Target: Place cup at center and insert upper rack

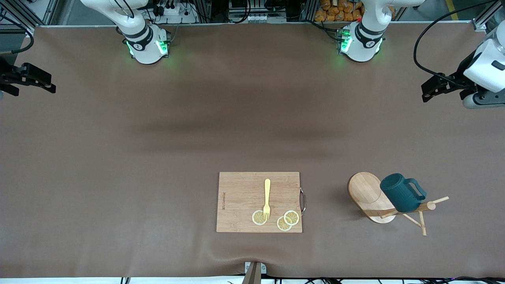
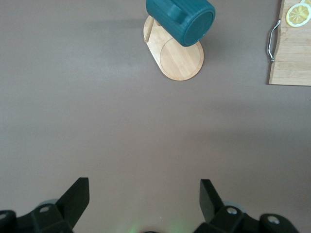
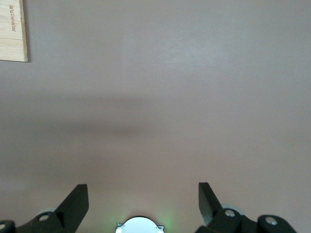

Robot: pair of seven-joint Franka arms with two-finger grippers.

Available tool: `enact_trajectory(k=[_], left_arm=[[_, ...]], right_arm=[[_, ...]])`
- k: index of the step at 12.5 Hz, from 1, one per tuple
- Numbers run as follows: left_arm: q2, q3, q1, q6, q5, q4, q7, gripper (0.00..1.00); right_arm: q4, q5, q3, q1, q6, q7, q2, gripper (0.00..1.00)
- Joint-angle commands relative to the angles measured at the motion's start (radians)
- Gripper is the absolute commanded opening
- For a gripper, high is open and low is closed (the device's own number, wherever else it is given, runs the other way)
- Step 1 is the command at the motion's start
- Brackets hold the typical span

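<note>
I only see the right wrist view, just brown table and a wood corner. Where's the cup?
Observer: The cup sits on the upper rack, toward the left arm's end of the table.
Operator: What's the wood?
Observer: A cutting board holding a yellow fork and three lemon slices.
Operator: Where's the other arm?
Observer: The left end effector waits open over bare table at its end; the right end effector, also open, at its own.

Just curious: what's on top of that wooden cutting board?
On the board lie a yellow fork and three lemon slices. The fork's tines rest on one slice, hiding part of it.
</note>
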Motion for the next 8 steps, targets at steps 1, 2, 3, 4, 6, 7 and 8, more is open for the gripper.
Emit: enact_trajectory(k=[1, 2, 3, 4, 6, 7, 8], left_arm=[[-0.005, -0.005, -0.002, -0.015, -0.012, 0.001, -0.002, 1.0], [-0.01, -0.005, -0.003, -0.033, -0.03, -0.002, -0.026, 1.0], [-0.01, -0.005, -0.003, -0.045, -0.032, -0.001, -0.04, 1.0], [-0.013, -0.008, -0.003, -0.056, -0.034, -0.008, -0.037, 1.0], [-0.013, -0.018, -0.003, -0.078, -0.034, -0.005, -0.048, 1.0], [-0.011, -0.018, -0.002, -0.078, -0.034, -0.004, -0.048, 1.0], [-0.01, -0.017, -0.002, -0.076, -0.035, -0.004, -0.048, 1.0]], right_arm=[[-0.005, 0.008, -0.001, 0.006, 0.007, -0.002, -0.016, 1.0], [-0.005, 0.008, -0.001, 0.006, 0.014, -0.002, -0.018, 1.0], [-0.005, 0.025, -0.004, 0.0, 0.017, -0.002, -0.018, 1.0], [-0.005, 0.037, -0.01, -0.003, 0.025, -0.004, -0.019, 1.0], [-0.006, 0.037, -0.013, -0.006, 0.027, -0.004, -0.021, 1.0], [-0.006, 0.037, -0.01, -0.008, 0.027, -0.004, -0.021, 1.0], [-0.005, 0.037, -0.01, -0.008, 0.027, -0.004, -0.021, 1.0]])
